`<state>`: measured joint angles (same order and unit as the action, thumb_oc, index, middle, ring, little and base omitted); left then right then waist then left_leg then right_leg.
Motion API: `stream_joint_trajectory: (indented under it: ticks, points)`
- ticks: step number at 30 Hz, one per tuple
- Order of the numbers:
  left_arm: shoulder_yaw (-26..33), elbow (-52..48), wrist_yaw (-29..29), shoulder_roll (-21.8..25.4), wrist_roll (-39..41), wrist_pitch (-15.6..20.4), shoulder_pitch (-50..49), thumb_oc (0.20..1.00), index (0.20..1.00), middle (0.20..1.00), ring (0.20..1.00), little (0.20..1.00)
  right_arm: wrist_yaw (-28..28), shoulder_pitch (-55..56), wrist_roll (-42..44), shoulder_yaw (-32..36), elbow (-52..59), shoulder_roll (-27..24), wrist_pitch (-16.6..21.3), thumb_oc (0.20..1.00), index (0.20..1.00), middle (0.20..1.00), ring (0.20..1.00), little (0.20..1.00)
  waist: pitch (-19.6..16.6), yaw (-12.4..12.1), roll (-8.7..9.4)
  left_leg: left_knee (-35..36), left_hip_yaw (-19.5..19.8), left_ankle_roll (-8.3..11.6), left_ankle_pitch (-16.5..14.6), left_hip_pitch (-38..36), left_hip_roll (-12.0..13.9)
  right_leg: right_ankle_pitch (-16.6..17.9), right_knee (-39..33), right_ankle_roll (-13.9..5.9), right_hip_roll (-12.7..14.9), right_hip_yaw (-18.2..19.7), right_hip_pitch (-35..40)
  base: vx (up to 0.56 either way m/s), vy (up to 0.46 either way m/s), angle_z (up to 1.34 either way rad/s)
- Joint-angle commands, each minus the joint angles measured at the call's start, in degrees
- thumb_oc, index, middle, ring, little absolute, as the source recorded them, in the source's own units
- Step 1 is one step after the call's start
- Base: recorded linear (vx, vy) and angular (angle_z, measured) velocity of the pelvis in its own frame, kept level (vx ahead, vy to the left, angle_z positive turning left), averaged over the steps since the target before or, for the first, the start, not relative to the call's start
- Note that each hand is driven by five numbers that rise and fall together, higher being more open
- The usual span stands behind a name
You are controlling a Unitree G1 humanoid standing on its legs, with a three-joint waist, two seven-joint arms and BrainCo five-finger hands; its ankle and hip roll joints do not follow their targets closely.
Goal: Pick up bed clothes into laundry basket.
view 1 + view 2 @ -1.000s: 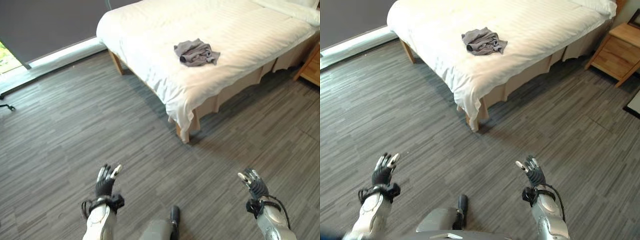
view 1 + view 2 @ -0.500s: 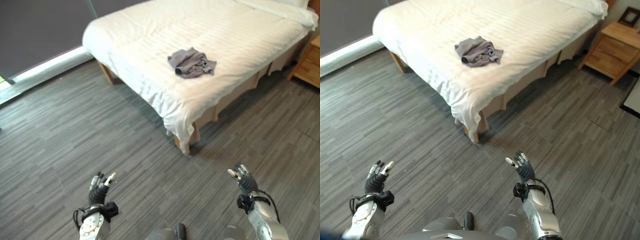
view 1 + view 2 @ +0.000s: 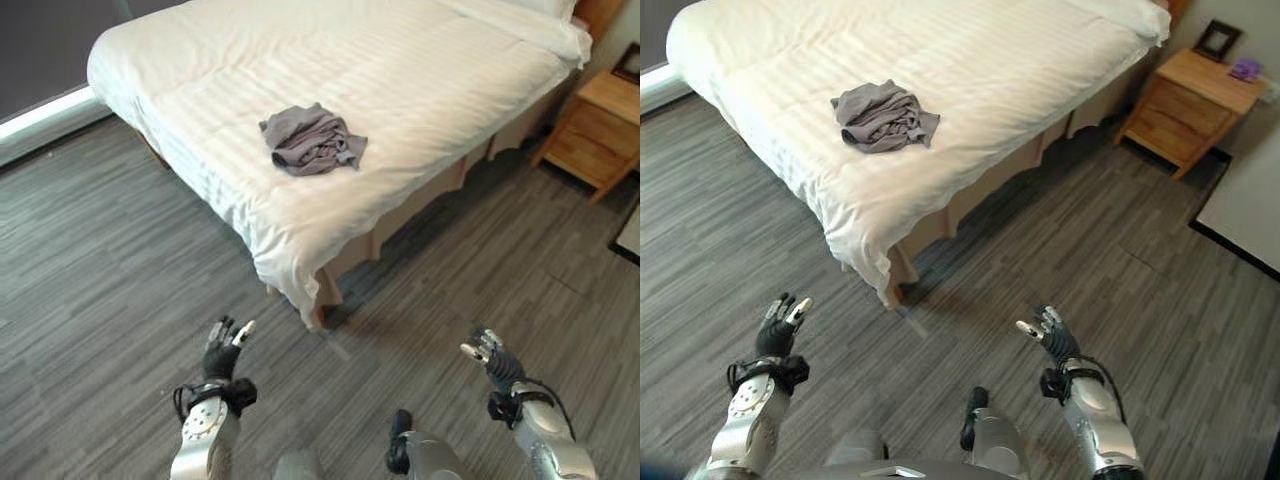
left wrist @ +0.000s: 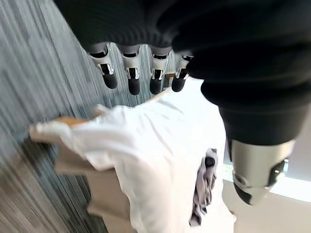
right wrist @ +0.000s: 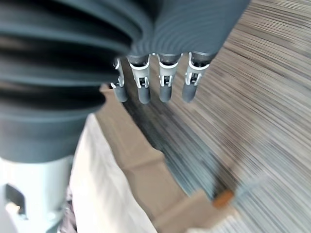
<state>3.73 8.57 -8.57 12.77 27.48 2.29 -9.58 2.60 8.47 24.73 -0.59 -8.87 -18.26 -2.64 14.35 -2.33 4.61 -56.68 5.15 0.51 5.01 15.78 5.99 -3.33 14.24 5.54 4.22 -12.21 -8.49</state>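
Observation:
A crumpled grey garment (image 3: 309,140) lies on the white bed (image 3: 400,80), near the bed's closest corner; the same grey garment (image 4: 203,191) shows past my left hand in the left wrist view. My left hand (image 3: 224,350) is raised over the floor at lower left, fingers straight and open, holding nothing. At lower right my right hand (image 3: 493,362) is also up over the floor, open and empty. Both hands are well short of the bed. Its straight fingers (image 5: 165,82) show in the right wrist view.
A wooden nightstand (image 3: 1189,106) stands right of the bed, with a small framed picture (image 3: 1213,40) on top. Grey plank flooring (image 3: 100,280) surrounds the bed. A pale wall with a dark skirting board is at far right.
The camera has swung right and closer: the bed and garment shifted left in view and the nightstand came fully into sight. Both hands stay raised and open.

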Motion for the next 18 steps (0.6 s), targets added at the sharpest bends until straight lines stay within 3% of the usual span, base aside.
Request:
stream_joint_trajectory:
  ticks: [1,3,4,6,8,9,11,13,14,15,17,18]
  points:
    - [0.07,-3.23,0.84,0.89,3.1,2.56,-0.17,1.0,1.0,1.0,1.0,1.0,0.76,0.03,0.63,0.33,2.54,-3.15,2.63,1.0,1.0,1.0,1.0,1.0,2.45,-0.32,0.21,21.71,-2.41,1.23,-5.74,-1.65,-0.67,-1.82,-7.81,-6.76,4.27,3.25,8.93,0.29,-0.135,-0.2]
    - [-0.59,-3.21,1.34,0.59,3.9,2.27,-0.36,1.0,1.0,1.0,1.0,1.0,0.3,0.47,-0.03,1.59,2.82,-3.08,2.61,1.0,1.0,1.0,1.0,1.0,1.75,0.02,-0.38,31.38,-8.09,2.46,-4.3,-0.58,3.36,-2.88,-9.39,-7.59,4.07,1.14,11.5,0.32,-0.057,-0.12]
    - [-1.17,-2.83,1.86,0.52,3.74,2.13,-0.46,1.0,1.0,1.0,1.0,1.0,0.13,0.89,-0.03,2.0,3.09,-2.86,2.82,1.0,1.0,1.0,1.0,1.0,1.29,0.12,-0.83,37.74,-11.41,2.94,-3.32,-1.24,4.16,-3.16,-10.17,-8.05,3.88,0.24,12.61,0.33,-0.001,0.06]
    - [-2.18,-0.98,2.68,0.74,2.2,1.97,-0.61,1.0,1.0,1.0,1.0,1.0,0.14,1.09,-1.02,1.85,3.69,-2.7,3.34,1.0,1.0,1.0,1.0,1.0,0.49,-0.63,-1.94,49.08,-13.48,4.09,1.45,-2.75,1.12,-3.74,-11.78,-8.87,2.98,-0.45,14.94,0.36,0.041,0.06]
    - [-2.31,-0.17,2.85,0.44,2.48,1.66,-0.94,1.0,1.0,1.0,1.0,1.0,0.91,0.18,-4.13,1.0,4.13,-3.26,2.49,1.0,1.0,1.0,1.0,1.0,-0.67,-0.71,-2.19,50.08,-11.38,3.8,-0.4,-5.52,-0.24,-4.23,-11.39,-9.85,3.57,-0.31,16.09,0.33,0.118,0.19]
    - [-2.31,-0.17,2.85,0.43,2.49,1.66,-0.91,1.0,1.0,1.0,1.0,1.0,0.91,0.16,-4.14,1.01,4.13,-3.26,2.48,1.0,1.0,1.0,1.0,1.0,-0.73,-0.73,-2.27,50.21,-11.39,3.77,-0.21,-5.43,-0.18,-4.03,-11.5,-9.84,3.49,-0.29,15.96,0.35,0.224,-0.11]
    - [-2.38,-0.04,3.61,0.6,1.68,1.38,-1.54,1.0,1.0,1.0,1.0,1.0,1.47,-0.84,-4.61,1.07,4.91,-2.66,2.79,1.0,1.0,1.0,1.0,1.0,-2.49,-0.54,-2.46,53.37,-12.93,2.51,-1.44,-8.86,-1.03,-3.4,-11.15,-11.72,5.41,-0.76,16.42,0.32,0.302,-0.97]
    - [-1.18,-0.61,2.87,1.87,0.68,1.11,-1.73,1.0,1.0,1.0,1.0,1.0,0.84,-1.79,-5.73,1.01,5.47,-1.04,3.09,1.0,1.0,1.0,1.0,1.0,-2.35,-0.91,-2.41,56.89,-14.62,-0.31,-3.27,-13.88,-3.01,3.34,1.74,-14.02,10.8,-0.29,12.01,0.21,0.347,0.03]
    - [-1.15,-0.61,2.87,1.88,0.68,1.09,-1.69,1.0,1.0,1.0,1.0,1.0,0.84,-1.84,-5.74,1.02,5.47,-1.03,3.08,1.0,1.0,1.0,1.0,1.0,-2.53,-1.12,-2.43,57.01,-14.85,-0.37,-3.08,-13.66,-2.95,3.56,1.74,-14.02,10.75,-0.03,11.59,0.12,0.346,0.0]
    - [-0.05,-0.97,2.22,3.29,-0.34,1.28,-1.6,1.0,1.0,1.0,1.0,1.0,0.7,-2.5,-7.22,0.2,6.2,-0.4,3.31,1.0,1.0,1.0,1.0,1.0,-1.07,-0.53,-2.99,58.87,-15.73,-1.6,-3.88,-17.12,-3.72,8.25,11.32,-14.06,13.39,0.01,8.04,0.11,0.291,-0.09]
    - [0.23,-0.99,2.02,3.93,-0.79,1.31,-1.22,1.0,1.0,1.0,1.0,1.0,0.41,-2.68,-7.84,0.23,6.52,-0.12,3.33,1.0,1.0,1.0,1.0,1.0,-0.64,-0.1,-3.34,59.29,-15.09,-1.87,-3.89,-17.75,-3.63,9.36,14.38,-13.64,13.09,1.52,5.21,0.11,0.188,0.62]
    - [0.51,-0.61,1.7,5.17,-1.98,1.37,-0.44,1.0,1.0,1.0,1.0,1.0,-0.21,-2.54,-8.63,0.4,6.82,0.19,3.64,1.0,1.0,1.0,1.0,1.0,-0.02,1.1,-3.69,59.4,-13.61,-2.15,-4.36,-18.41,-3.8,9.81,15.68,-13.56,12.1,4.88,3.05,0.19,0.05,0.79]
